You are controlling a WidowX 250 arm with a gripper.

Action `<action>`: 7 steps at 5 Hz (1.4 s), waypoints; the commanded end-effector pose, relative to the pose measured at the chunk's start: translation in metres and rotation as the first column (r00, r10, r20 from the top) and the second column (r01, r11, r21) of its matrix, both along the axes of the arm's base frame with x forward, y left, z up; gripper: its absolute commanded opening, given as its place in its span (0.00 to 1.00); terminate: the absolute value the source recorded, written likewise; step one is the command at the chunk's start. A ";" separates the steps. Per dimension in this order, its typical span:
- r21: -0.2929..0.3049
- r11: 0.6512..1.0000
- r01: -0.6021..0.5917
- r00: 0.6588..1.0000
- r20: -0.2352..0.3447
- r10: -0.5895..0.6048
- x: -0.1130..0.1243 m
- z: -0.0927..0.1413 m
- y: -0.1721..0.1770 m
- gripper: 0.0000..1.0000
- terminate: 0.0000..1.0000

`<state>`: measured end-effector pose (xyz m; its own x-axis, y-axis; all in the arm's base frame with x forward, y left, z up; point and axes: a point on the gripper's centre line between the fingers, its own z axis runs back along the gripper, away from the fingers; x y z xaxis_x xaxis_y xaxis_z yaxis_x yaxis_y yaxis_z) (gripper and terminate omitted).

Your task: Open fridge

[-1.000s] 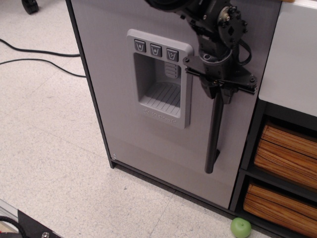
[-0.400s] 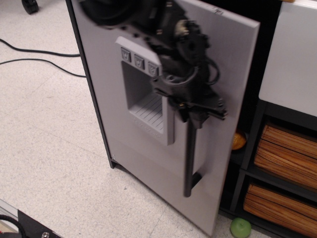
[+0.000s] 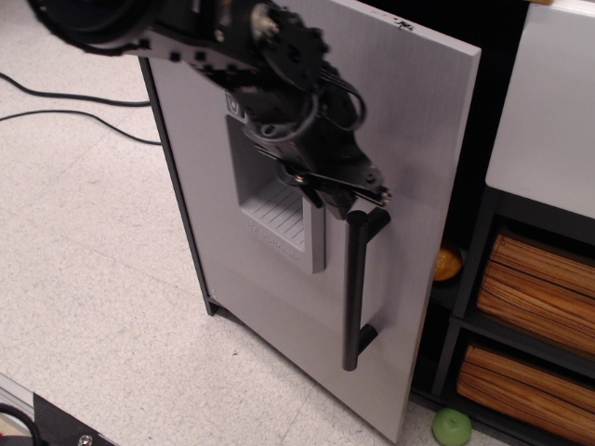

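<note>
The fridge's light grey door (image 3: 414,130) stands partly swung open, with the dark inside showing at its right edge. Its recessed dispenser panel (image 3: 274,212) is partly hidden by my arm. The vertical black bar handle (image 3: 352,297) hangs free on the door. My gripper (image 3: 342,189) is just above and left of the handle's top end, off the bar and holding nothing. Its jaws are slightly open.
A white-fronted unit (image 3: 548,102) with striped wooden drawers (image 3: 544,279) stands right of the fridge. An orange object (image 3: 448,263) shows inside the fridge. A green ball (image 3: 452,426) lies on the floor by the door's lower corner. Black cables (image 3: 56,98) cross the floor at left.
The door swung from closed to partly open with my gripper on the handle. My gripper has since come off the handle and moved up and left.
</note>
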<state>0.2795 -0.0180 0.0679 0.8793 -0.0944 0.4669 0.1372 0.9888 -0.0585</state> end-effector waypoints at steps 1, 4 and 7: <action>0.081 0.997 0.007 0.995 -0.099 0.001 -0.005 -0.007 -0.017 1.00 0.00; 0.099 0.993 0.070 0.980 -0.194 -0.050 -0.014 -0.034 -0.102 1.00 0.00; 0.101 0.993 0.057 0.986 -0.165 -0.040 0.033 -0.055 -0.144 1.00 0.00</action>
<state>0.3028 -0.1598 -0.0021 0.9479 -0.1869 0.2580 0.1845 0.9823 0.0337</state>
